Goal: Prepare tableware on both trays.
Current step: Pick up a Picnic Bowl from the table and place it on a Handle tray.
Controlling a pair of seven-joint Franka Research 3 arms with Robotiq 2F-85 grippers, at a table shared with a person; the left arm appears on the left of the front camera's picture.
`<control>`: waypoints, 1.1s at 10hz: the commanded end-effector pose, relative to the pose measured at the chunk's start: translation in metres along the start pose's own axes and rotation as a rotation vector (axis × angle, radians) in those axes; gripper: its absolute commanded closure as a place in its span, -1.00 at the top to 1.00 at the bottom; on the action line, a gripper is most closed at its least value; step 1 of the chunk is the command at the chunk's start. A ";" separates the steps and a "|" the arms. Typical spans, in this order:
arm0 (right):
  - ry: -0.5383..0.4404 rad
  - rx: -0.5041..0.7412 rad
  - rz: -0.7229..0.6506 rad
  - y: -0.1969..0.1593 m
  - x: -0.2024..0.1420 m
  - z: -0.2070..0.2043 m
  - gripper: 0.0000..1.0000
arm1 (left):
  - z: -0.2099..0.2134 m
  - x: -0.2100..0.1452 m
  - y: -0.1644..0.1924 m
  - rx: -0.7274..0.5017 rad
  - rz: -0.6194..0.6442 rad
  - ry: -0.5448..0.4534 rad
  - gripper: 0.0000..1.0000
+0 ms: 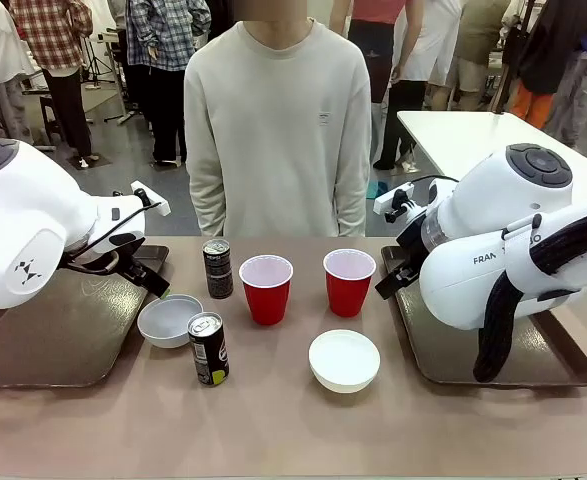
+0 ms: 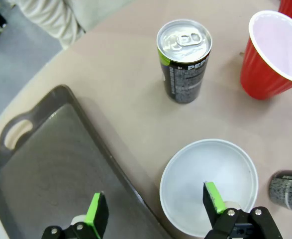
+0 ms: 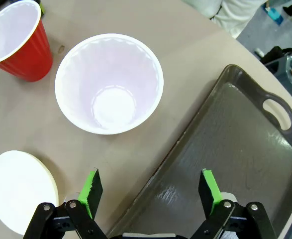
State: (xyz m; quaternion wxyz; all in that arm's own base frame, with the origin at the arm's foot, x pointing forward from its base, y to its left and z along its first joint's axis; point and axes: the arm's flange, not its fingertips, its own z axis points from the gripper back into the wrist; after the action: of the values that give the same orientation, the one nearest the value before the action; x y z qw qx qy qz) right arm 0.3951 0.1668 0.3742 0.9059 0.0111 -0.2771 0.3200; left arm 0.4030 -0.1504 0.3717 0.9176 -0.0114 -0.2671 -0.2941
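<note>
Left pincer [image 2: 154, 203] hangs with its green-padded jaws wide apart and nothing between them. One finger is over the left tray [image 2: 51, 164] and the other over the left bowl [image 2: 210, 184], which sits on the desk [image 1: 273, 420] just beside that tray's inner rim. Right pincer [image 3: 149, 191] is likewise spread and holds nothing. It straddles the inner rim of the right tray [image 3: 235, 149], one finger above the tray floor and the other above bare desk.

All the tableware stands on the desk between the two dark brown trays. The far can [image 1: 217, 268] is upright towards the person's side, with the left cup [image 1: 266, 288] just beside it. The right cup [image 1: 349, 281] stands a little apart from that, near the right tray. The near can [image 1: 208, 348] stands upright just beside the left bowl, on the robot's side. The right bowl [image 1: 344, 359] lies in front of the cups, apart from them.

The desk is a plain, matte tan-brown top. A person [image 1: 278, 130] in a cream sweatshirt stands at its far edge, arms at the sides. Behind, the room has a grey floor [image 1: 123, 170], a white table [image 1: 473, 135] at the right, and several other people standing about.
</note>
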 end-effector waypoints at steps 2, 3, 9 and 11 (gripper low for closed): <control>-0.001 0.000 0.000 0.000 0.000 0.000 1.00 | 0.000 0.000 0.000 0.000 0.000 0.000 1.00; -0.001 0.000 0.000 0.000 0.000 0.000 1.00 | 0.000 0.000 0.000 0.000 0.000 0.000 1.00; 0.218 0.076 -0.048 0.048 -0.062 0.095 1.00 | 0.107 -0.062 -0.027 -0.081 -0.137 0.169 1.00; 0.285 0.158 -0.101 0.072 -0.118 0.130 1.00 | 0.118 -0.105 -0.043 -0.164 -0.171 0.267 1.00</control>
State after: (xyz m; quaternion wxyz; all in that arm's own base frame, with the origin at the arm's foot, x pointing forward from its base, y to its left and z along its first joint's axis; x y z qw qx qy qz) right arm 0.3113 0.1775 0.4456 0.9436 0.0201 -0.1306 0.3035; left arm 0.3285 -0.1448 0.4534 0.9169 -0.0095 -0.1392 -0.3740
